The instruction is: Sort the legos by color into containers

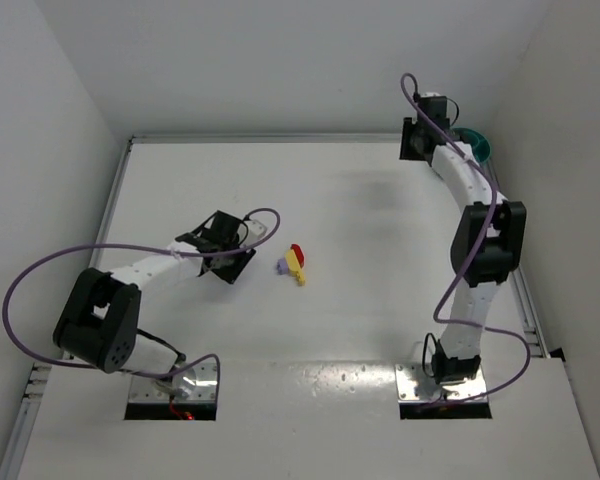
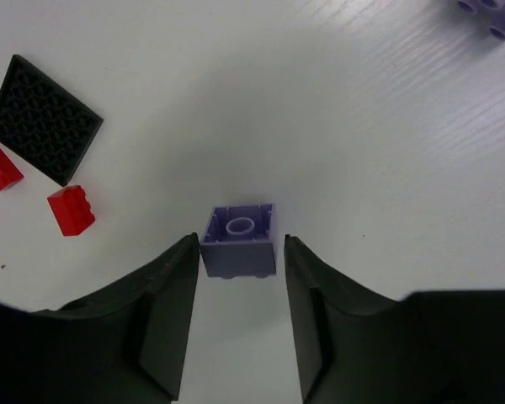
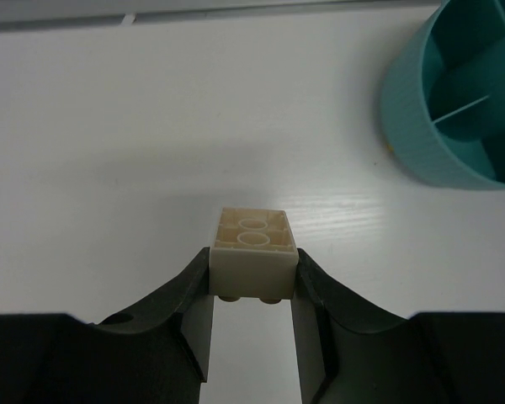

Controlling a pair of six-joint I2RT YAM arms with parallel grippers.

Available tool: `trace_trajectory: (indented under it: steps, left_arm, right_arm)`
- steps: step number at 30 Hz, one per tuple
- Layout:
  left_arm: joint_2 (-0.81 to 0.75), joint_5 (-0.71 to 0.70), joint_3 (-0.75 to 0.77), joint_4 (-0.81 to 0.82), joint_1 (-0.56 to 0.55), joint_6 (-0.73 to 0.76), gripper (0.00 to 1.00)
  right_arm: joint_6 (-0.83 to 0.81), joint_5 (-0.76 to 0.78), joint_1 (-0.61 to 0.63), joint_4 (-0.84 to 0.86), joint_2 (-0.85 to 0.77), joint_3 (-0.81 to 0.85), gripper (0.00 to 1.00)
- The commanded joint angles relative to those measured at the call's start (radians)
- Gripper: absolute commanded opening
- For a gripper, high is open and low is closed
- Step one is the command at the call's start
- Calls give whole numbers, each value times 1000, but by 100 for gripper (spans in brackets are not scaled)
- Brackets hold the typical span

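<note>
My left gripper [image 2: 240,240] is opening around a purple lego [image 2: 238,259], upside down between the fingertips. Below it lie a black plate [image 2: 44,118], two red legos [image 2: 71,210] and more purple legos [image 2: 488,13]. My right gripper [image 3: 252,257] is shut on a pale yellow lego [image 3: 252,268], also hollow side up. The teal bowl [image 3: 412,126] with its divided containers stands just ahead and to the right of it. From above, the left gripper [image 1: 225,250] hangs mid-left and the right gripper [image 1: 420,140] at the far right beside the bowl [image 1: 479,146].
A small cluster of a red lego [image 1: 296,250], a yellow lego [image 1: 298,272] and a purple lego [image 1: 282,266] lies at the table's middle, right of the left gripper. White walls close the table on three sides, and the bowl stands close to the back right corner.
</note>
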Motion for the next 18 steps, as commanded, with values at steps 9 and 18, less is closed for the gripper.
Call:
trace_trajectory:
  steps: [9, 18]
  left_arm:
    - [40, -8, 3, 68, 3, 27, 79]
    - [0, 34, 13, 88, 12, 8, 80]
  right_arm:
    - [41, 153, -82, 16, 216, 268, 0]
    - [188, 187, -151, 124, 200, 248, 0]
